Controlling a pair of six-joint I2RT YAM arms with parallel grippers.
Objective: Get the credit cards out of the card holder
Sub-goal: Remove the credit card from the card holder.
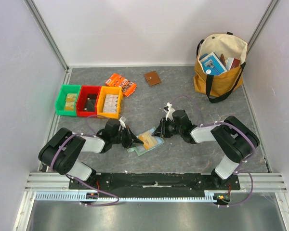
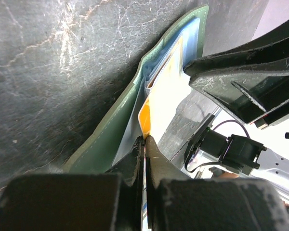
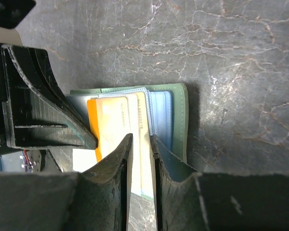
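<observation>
L claw (image 2: 144, 141) tight on 1 card (image 2: 106, 139); R claw (image 3: 140, 139) ajar, 2+ cards (image 3: 111, 122)

The card holder (image 1: 145, 146) lies flat on the grey table (image 1: 183, 96), a tan-orange credit card (image 1: 147, 138) showing on it. The left gripper (image 1: 133, 140) is at its left edge and the right gripper (image 1: 160, 131) at its upper right corner. Well behind it to the left stand a green bin (image 1: 68, 100), a red bin (image 1: 88, 101) and a yellow bin (image 1: 109, 102). Further back lie an orange printed packet (image 1: 121, 83) and a brown wallet (image 1: 152, 78). Far back to its right is a tan tote bag (image 1: 220, 72).
</observation>
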